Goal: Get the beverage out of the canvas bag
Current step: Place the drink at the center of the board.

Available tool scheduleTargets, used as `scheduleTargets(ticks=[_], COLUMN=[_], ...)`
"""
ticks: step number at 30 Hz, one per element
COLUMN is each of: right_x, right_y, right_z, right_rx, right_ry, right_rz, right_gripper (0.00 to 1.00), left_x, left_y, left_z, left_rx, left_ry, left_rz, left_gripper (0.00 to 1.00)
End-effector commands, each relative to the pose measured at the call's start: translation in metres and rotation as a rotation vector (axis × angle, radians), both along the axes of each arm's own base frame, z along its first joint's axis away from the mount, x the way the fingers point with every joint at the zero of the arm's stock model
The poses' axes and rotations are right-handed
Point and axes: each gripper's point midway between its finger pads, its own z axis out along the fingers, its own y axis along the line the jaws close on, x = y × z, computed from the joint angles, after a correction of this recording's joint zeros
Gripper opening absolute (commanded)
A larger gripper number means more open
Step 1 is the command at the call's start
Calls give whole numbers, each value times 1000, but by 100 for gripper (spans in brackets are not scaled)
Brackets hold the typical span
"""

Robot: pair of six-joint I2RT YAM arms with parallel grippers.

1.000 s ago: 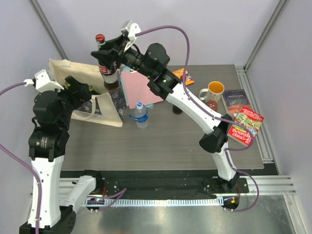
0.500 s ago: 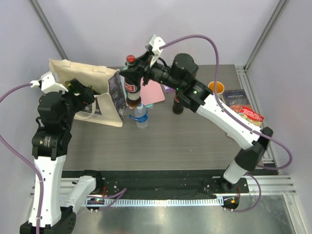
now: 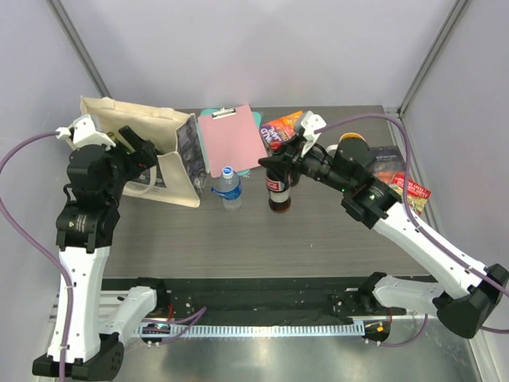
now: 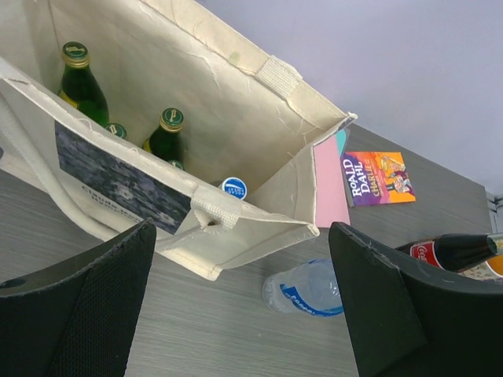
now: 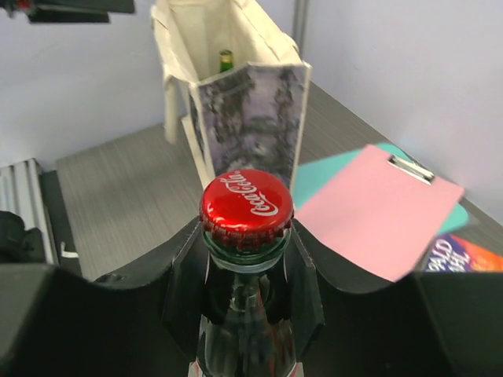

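My right gripper (image 3: 277, 162) pinches the upright cola bottle (image 3: 278, 192) by its neck, base still above the worktop (image 3: 318, 239), right of the canvas bag (image 3: 171, 181); my left gripper (image 3: 141, 148) hangs spread.

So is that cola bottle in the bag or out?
Out. The cola bottle is upright over the table, clear of the canvas bag, its neck in the right hand.
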Motion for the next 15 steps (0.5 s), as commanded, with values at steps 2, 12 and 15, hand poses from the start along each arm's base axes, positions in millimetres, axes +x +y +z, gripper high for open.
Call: scheduleTargets(ticks=[2, 12, 15], right_x=[-6, 19, 30], right_y=[-39, -39, -36], right_z=[45, -12, -26], right_rx=[139, 111, 109], right_ry=[-202, -219, -234], right_rz=[-89, -165, -184], right_gripper=[1, 1, 1], left_x=[6, 11, 9], left_y=[-4, -8, -8], left_z=[2, -4, -5], left_rx=[-21, -46, -54], left_ry=[-20, 3, 7], left_rz=[-13, -22, -17], left_gripper=[90, 91, 91])
